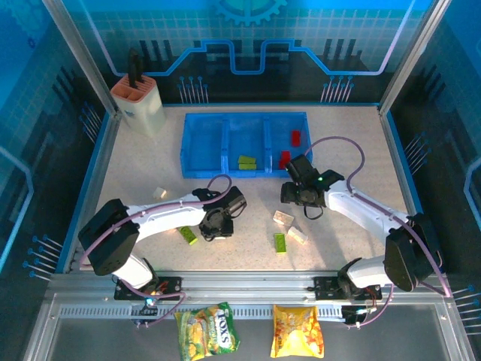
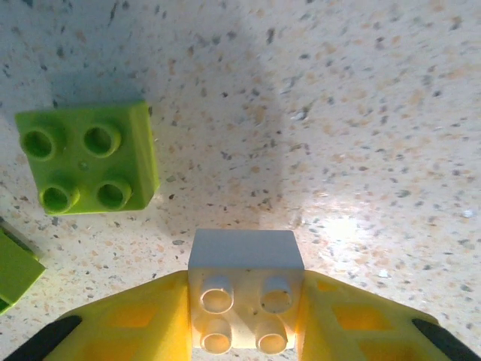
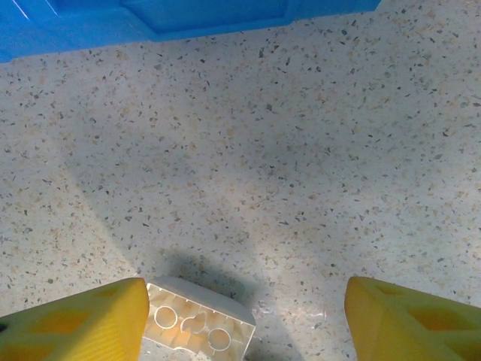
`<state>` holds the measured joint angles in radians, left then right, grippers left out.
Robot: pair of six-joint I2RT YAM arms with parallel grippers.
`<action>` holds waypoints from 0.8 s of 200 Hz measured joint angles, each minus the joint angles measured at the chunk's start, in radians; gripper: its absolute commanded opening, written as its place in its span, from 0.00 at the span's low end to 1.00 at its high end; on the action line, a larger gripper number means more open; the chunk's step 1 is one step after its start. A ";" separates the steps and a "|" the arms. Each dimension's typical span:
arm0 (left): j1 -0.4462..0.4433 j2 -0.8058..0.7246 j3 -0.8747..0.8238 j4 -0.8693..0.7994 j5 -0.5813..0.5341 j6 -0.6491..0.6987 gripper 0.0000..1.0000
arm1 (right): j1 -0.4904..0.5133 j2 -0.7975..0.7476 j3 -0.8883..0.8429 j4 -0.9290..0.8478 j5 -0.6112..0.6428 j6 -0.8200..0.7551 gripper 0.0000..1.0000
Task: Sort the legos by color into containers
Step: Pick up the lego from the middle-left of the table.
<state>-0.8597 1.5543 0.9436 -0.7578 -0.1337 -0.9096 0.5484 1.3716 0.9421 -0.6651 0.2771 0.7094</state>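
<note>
Pinching a white two-by-two brick (image 2: 246, 301) from both sides, the left gripper (image 1: 218, 224) has its yellow fingers (image 2: 128, 320) pressed against it at the bottom centre of the left wrist view. A lime green brick (image 2: 86, 159) lies at upper left. The right gripper (image 1: 302, 197) is spread wide and holds nothing; an upturned white brick (image 3: 197, 320) lies just beside its lower-left finger. Seen from above, the blue tray (image 1: 203, 147) at upper centre holds green bricks (image 1: 247, 162) in its middle compartment and red bricks (image 1: 295, 137) in its right.

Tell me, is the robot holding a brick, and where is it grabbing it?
Yes. The left gripper pinches a white brick by its two opposite sides. The right gripper stands open, holding nothing.
</note>
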 measured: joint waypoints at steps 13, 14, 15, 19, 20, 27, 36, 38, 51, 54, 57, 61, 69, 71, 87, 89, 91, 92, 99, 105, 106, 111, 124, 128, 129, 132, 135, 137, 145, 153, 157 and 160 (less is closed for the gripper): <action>0.000 -0.010 0.016 -0.014 -0.006 0.013 0.36 | 0.000 -0.003 0.000 -0.003 0.002 0.000 0.70; 0.001 -0.010 0.017 -0.015 -0.006 0.014 0.36 | 0.000 -0.003 0.000 -0.003 0.002 0.000 0.70; 0.001 -0.011 0.019 -0.017 -0.006 0.016 0.35 | 0.000 -0.003 0.000 -0.003 0.002 0.000 0.70; 0.002 -0.013 0.024 -0.021 -0.008 0.020 0.35 | 0.000 -0.004 0.000 -0.005 0.003 0.000 0.70; 0.003 -0.014 0.026 -0.023 -0.009 0.022 0.35 | 0.000 -0.004 0.000 -0.006 0.003 0.000 0.70; 0.007 -0.019 0.035 -0.030 -0.009 0.029 0.35 | 0.000 -0.005 0.000 -0.010 0.003 0.001 0.70; 0.014 -0.026 0.044 -0.036 -0.010 0.042 0.35 | 0.000 -0.005 0.000 -0.017 0.003 0.001 0.70; 0.016 -0.027 0.047 -0.039 -0.010 0.045 0.35 | 0.000 -0.005 0.000 -0.019 0.003 0.001 0.70; 0.036 -0.038 0.059 -0.047 -0.011 0.064 0.35 | 0.000 -0.005 0.000 -0.031 0.005 0.005 0.70; 0.043 -0.042 0.062 -0.050 -0.011 0.073 0.35 | 0.000 -0.005 0.000 -0.033 0.006 0.005 0.70; 0.049 -0.043 0.065 -0.051 -0.011 0.075 0.35 | 0.000 -0.005 0.000 -0.036 0.007 0.007 0.70; 0.057 -0.046 0.068 -0.053 -0.011 0.084 0.35 | 0.000 -0.006 0.000 -0.040 0.008 0.008 0.70; 0.078 -0.050 0.077 -0.055 -0.010 0.101 0.35 | 0.000 -0.008 0.000 -0.048 0.011 0.009 0.70; 0.083 -0.050 0.080 -0.056 -0.010 0.106 0.35 | 0.000 -0.008 0.000 -0.049 0.012 0.009 0.70; 0.129 -0.050 0.103 -0.061 -0.008 0.149 0.35 | 0.000 -0.021 0.001 -0.068 0.024 0.016 0.70; 0.136 -0.050 0.106 -0.061 -0.007 0.154 0.35 | 0.000 -0.022 0.001 -0.071 0.025 0.017 0.70; 0.141 -0.050 0.109 -0.062 -0.007 0.158 0.35 | 0.000 -0.024 0.002 -0.075 0.027 0.018 0.70; 0.143 -0.050 0.111 -0.062 -0.007 0.160 0.35 | 0.000 -0.025 0.002 -0.076 0.028 0.019 0.70; 0.167 -0.050 0.124 -0.066 -0.006 0.184 0.35 | 0.000 -0.033 0.004 -0.087 0.034 0.023 0.70; 0.185 -0.050 0.134 -0.070 -0.004 0.202 0.35 | 0.000 -0.038 0.007 -0.097 0.038 0.024 0.70; 0.187 -0.050 0.135 -0.070 -0.004 0.204 0.35 | 0.000 -0.039 0.007 -0.098 0.038 0.024 0.70; 0.204 -0.050 0.144 -0.072 -0.002 0.219 0.35 | 0.000 -0.044 0.010 -0.104 0.042 0.027 0.70; 0.246 -0.050 0.169 -0.077 0.001 0.262 0.35 | 0.000 -0.058 0.018 -0.122 0.055 0.034 0.70; 0.261 -0.050 0.177 -0.077 0.001 0.278 0.35 | 0.000 -0.062 0.020 -0.127 0.058 0.035 0.70; 0.263 -0.050 0.179 -0.077 0.001 0.281 0.35 | 0.000 -0.064 0.021 -0.129 0.059 0.035 0.70; 0.274 -0.048 0.187 -0.078 0.001 0.290 0.35 | 0.000 -0.067 0.021 -0.133 0.061 0.038 0.70; 0.284 -0.047 0.195 -0.080 0.001 0.303 0.35 | 0.000 -0.071 0.022 -0.137 0.063 0.039 0.70; 0.288 -0.046 0.199 -0.080 0.002 0.308 0.35 | 0.000 -0.073 0.022 -0.139 0.064 0.040 0.70; 0.312 -0.039 0.221 -0.083 0.002 0.333 0.35 | 0.000 -0.083 0.026 -0.153 0.067 0.047 0.70; 0.335 -0.026 0.249 -0.086 0.000 0.362 0.35 | 0.000 -0.092 0.029 -0.166 0.073 0.050 0.70; 0.343 -0.019 0.260 -0.087 0.000 0.372 0.35 | 0.000 -0.096 0.031 -0.171 0.076 0.053 0.70; 0.351 -0.013 0.272 -0.087 -0.001 0.386 0.35 | 0.000 -0.100 0.032 -0.175 0.077 0.053 0.70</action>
<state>-0.5083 1.5414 1.2152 -0.8444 -0.1345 -0.5240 0.5484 1.2720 0.9737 -0.8406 0.3546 0.7628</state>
